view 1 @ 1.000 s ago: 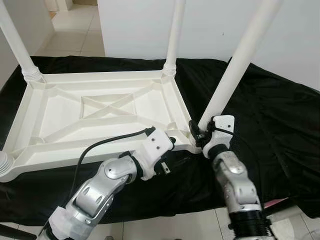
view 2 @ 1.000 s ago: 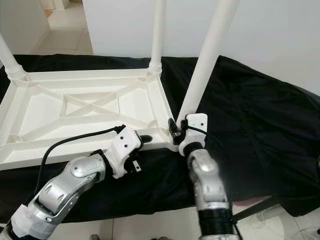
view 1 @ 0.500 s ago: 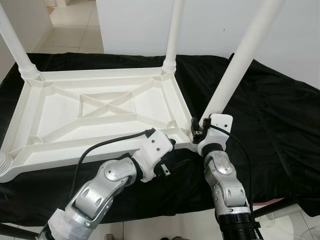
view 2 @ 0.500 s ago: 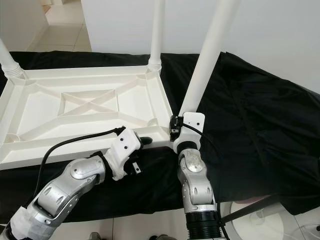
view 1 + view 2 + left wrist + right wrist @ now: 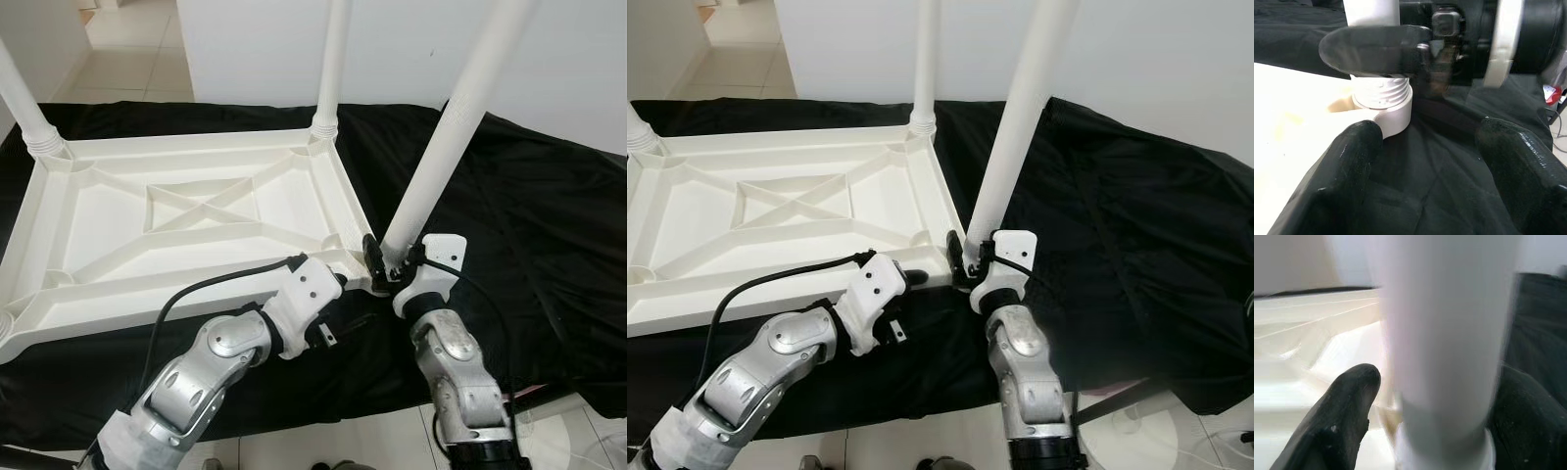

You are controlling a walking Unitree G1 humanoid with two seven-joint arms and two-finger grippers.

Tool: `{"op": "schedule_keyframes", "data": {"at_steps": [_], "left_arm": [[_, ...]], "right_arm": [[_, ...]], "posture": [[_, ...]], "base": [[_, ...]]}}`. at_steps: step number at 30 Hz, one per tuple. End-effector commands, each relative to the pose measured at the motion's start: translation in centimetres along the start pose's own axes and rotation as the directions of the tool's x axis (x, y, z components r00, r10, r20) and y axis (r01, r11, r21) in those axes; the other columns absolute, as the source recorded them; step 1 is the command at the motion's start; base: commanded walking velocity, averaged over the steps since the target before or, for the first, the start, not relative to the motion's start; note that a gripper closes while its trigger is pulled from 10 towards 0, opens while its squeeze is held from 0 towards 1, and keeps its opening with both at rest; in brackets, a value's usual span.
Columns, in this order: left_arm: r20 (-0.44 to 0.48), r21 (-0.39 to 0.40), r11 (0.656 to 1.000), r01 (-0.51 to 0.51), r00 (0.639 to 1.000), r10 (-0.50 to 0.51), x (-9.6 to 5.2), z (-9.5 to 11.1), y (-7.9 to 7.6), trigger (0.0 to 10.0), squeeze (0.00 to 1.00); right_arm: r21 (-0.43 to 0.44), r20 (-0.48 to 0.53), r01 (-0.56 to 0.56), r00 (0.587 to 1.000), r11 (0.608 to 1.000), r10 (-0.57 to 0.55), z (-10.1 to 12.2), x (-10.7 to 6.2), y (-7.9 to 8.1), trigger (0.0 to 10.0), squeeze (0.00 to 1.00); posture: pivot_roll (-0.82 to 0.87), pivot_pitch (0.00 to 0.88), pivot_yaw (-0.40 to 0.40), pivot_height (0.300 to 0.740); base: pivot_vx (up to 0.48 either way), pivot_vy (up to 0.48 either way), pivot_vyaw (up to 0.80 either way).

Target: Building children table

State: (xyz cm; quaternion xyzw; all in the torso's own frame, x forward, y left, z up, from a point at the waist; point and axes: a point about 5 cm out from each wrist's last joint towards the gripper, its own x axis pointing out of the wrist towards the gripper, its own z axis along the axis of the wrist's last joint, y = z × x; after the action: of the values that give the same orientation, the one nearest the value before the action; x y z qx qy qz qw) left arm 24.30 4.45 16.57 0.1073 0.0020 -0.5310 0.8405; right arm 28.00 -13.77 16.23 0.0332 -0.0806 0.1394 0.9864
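A black cloth [image 5: 529, 225] covers the broad surface, and on it lies the white plastic children table top [image 5: 186, 215], turned underside up so that its ribbed frame and crossed braces face the camera. Pale floor tiles [image 5: 132, 44] and a white wall [image 5: 255, 49] stand beyond it. White legs rise from its corners: the far left leg [image 5: 22, 103] and the far right leg [image 5: 331, 69] stand upright in their sockets, and a threaded socket rim [image 5: 8, 328] shows at the near left corner at the picture's edge. The near right leg [image 5: 451, 127] leans away to the right as it rises, its lower end meeting the near right corner socket [image 5: 1383, 105] of the table top, where the left wrist view shows screw threads at the joint. The right pincer [image 5: 384, 262] is at the very foot of this leg, its black fingers [image 5: 1344, 411] set on either side of the white tube and open around it just above the socket. The left pincer [image 5: 911, 277] reaches toward the same corner from the near edge of the table top, its two fingers [image 5: 1354, 156] spread apart and grasping nothing, one lying just beside the socket ring over the black cloth. A black cable [image 5: 211, 286] runs along the left arm.
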Motion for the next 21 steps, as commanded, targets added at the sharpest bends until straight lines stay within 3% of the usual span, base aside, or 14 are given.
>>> {"op": "schedule_keyframes", "data": {"at_steps": [1, 8, 19, 21], "left_arm": [[0.002, 0.0, 0.998, 0.063, 0.998, -0.063, 0.3, 0.0, -0.5, 10.0, 0.0], [0.006, 0.003, 0.998, 0.058, 0.998, -0.058, 0.5, -0.1, -0.3, 10.0, 0.0], [0.013, 0.001, 1.0, 0.019, 1.0, -0.02, 0.8, -0.4, 0.0, 10.0, 0.0], [0.024, -0.003, 1.0, -0.024, 0.999, 0.024, 0.9, -0.9, 0.7, 10.0, 0.0]], "right_arm": [[0.006, -0.008, -0.064, 0.998, 0.998, 0.064, -0.3, -0.3, 0.0, 10.0, 0.0], [-0.053, -0.021, -0.142, 0.99, 0.988, 0.141, -0.5, 0.2, -1.8, 10.0, 0.0], [-0.068, -0.039, -0.212, 0.977, 0.975, 0.209, -1.4, 0.5, -2.5, 10.0, 0.0], [-0.08, -0.023, -0.222, 0.975, 0.972, 0.22, -1.7, 0.7, -2.6, 10.0, 0.0]], "posture": [[-0.06, 0.113, -0.08, 0.74], [-0.06, 0.102, -0.08, 0.74], [-0.06, 0.095, -0.079, 0.74], [-0.05, 0.095, -0.074, 0.74]], "base": [[0.0, 0.0, 0.0], [0.0, 0.0, 0.0], [0.0, 0.0, 0.0], [0.0, 0.0, 0.0]]}}
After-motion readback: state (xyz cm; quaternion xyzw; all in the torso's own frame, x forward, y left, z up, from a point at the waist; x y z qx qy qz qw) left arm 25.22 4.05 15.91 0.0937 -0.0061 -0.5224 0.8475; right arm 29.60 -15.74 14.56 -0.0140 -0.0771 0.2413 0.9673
